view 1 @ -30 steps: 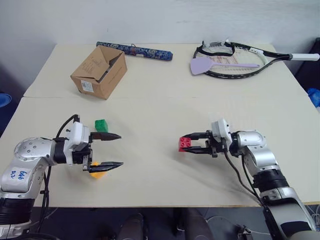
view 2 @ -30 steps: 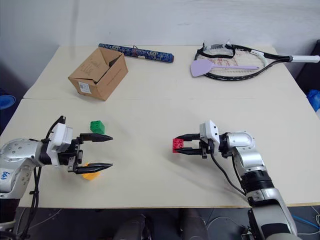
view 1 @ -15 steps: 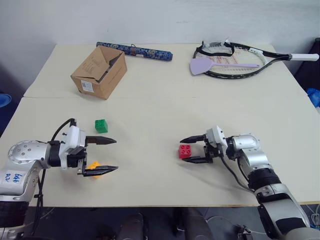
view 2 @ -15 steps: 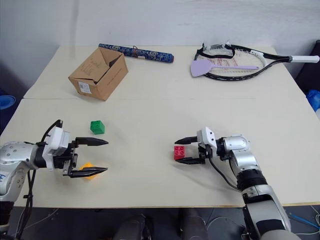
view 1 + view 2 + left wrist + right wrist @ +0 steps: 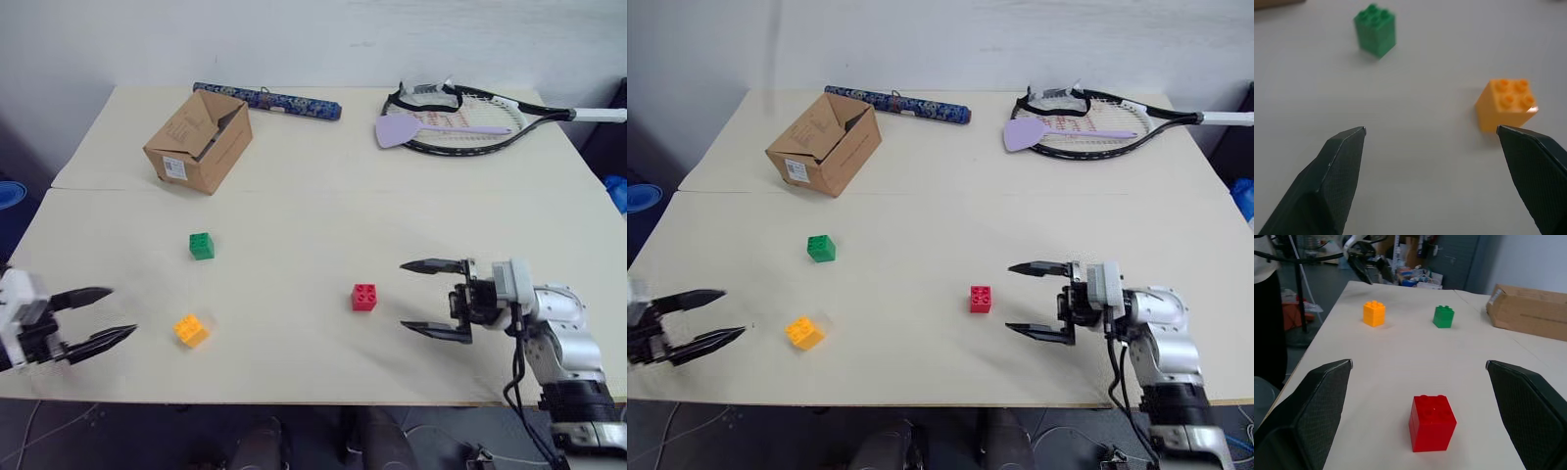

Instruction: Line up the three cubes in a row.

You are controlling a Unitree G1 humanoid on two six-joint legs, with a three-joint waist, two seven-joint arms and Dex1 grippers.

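Currently both hands, left hand [image 5: 93,315] and right hand [image 5: 429,296], gape wide and empty; red cube [image 5: 363,297], orange cube [image 5: 190,329], green cube [image 5: 201,245] sit apart on the table [image 5: 313,196], no row formed.

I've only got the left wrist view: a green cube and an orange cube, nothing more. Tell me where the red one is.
Observer: The red cube stands free on the table, to the robot's right of the orange cube. The right gripper is open and points at it from further right, without touching it.
Operator: Now tell me whether the three make a row.
Observer: Not yet. The green cube sits farther back, toward the cardboard box, so the three form a triangle rather than a line.
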